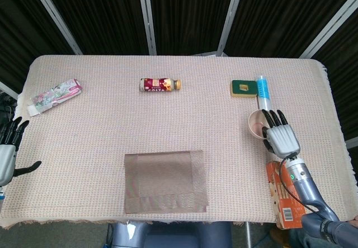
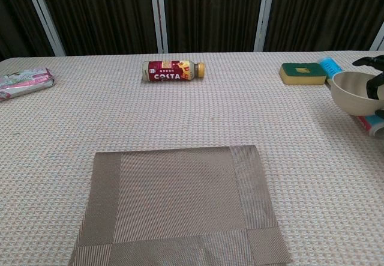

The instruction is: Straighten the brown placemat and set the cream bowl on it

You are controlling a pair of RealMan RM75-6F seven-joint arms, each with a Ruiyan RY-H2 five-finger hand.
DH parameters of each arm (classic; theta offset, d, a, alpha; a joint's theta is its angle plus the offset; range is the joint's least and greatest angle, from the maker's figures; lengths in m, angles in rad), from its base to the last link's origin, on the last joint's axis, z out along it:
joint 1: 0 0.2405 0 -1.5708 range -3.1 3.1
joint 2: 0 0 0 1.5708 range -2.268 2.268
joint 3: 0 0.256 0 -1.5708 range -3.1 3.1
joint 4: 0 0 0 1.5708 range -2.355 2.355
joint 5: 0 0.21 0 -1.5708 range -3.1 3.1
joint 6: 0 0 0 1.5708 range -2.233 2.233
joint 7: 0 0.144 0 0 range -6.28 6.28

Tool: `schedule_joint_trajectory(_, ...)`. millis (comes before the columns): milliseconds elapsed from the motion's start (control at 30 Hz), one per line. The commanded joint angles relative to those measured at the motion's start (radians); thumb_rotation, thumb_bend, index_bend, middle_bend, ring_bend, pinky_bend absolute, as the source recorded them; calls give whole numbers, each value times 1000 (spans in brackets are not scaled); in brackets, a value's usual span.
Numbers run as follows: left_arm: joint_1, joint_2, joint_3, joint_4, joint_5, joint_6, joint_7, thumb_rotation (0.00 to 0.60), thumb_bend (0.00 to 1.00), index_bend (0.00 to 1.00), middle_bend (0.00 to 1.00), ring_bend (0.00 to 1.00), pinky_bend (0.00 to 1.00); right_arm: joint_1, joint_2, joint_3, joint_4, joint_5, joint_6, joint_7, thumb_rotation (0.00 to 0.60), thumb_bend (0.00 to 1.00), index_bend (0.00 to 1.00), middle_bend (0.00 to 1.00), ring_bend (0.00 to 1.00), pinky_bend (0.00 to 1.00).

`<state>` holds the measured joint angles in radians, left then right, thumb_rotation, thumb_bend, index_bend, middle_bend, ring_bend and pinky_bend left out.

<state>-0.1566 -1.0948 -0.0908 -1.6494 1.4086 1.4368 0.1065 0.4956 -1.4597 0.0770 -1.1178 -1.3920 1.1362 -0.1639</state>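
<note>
The brown placemat (image 1: 165, 181) (image 2: 179, 203) lies flat near the table's front edge, its sides roughly square to it. My right hand (image 1: 281, 136) grips the cream bowl (image 1: 258, 124) (image 2: 356, 92) by its rim, raised over the table's right side, well to the right of the mat. In the chest view only dark fingertips (image 2: 367, 60) of that hand show at the right border. My left hand (image 1: 8, 150) hangs at the table's left edge, fingers spread, holding nothing.
A Costa bottle (image 1: 160, 84) lies at the back centre. A green-and-yellow sponge (image 1: 243, 88) and a blue-and-white tube (image 1: 263, 94) sit back right. An orange box (image 1: 284, 194) lies front right under my right forearm. A pink packet (image 1: 55, 96) lies back left.
</note>
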Motion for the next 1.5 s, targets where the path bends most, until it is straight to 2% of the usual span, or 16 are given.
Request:
schedule_joint_trajectory(33,0,-1,1,-1,1,0,3,600,0,0,0,0,0,-2,-24,-4,16,0,-13,14,600,353,674,12,0,0)
schedule_joint_trajectory(300,3,0,2,0,-2,1,2,600,0,0,0,0,0,-3,-56,-14,51,-22,-8,12,600,332,651,13,0,0)
schedule_joint_trajectory(367,4,1,2,1,-2,2,0,600,0,0,0,0,0,-4,-60,-16,58,-23,-10,12,600,210,547,13,0,0)
schedule_joint_trajectory(433,5,3,3,0,-1,3,-1,600,0,0,0,0,0,-6,-60,-20,63,-28,-13,19,600,26,316,6,0,0)
schedule_joint_trajectory(533,6,4,3,-1,2,5,-3,600,0,0,0,0,0,-10,-46,-26,47,-34,-19,39,600,0,97,0,0,0)
schedule_joint_trajectory(600,7,4,4,-2,2,5,-4,600,0,0,0,0,0,-17,-27,-30,17,-39,-11,37,600,0,45,0,0,0)
schedule_joint_trajectory(867,2,2,22,-2,39,-3,-10,600,0,0,0,0,0,-102,84,-43,-158,-100,169,60,600,0,4,0,0,0)
schedule_joint_trajectory(1100,-29,-28,94,11,189,-46,-51,600,0,9,0,0,0,-213,191,-75,-319,-128,322,74,600,0,0,0,0,0)
schedule_joint_trajectory(1300,-62,-101,161,59,344,-70,-68,600,17,137,0,0,0,-294,249,-98,-436,-141,417,70,600,0,0,0,0,0)
schedule_joint_trajectory(1500,-106,-199,212,118,435,-133,-99,600,124,291,0,0,0,-348,263,-108,-480,-151,480,45,600,0,0,0,0,0)
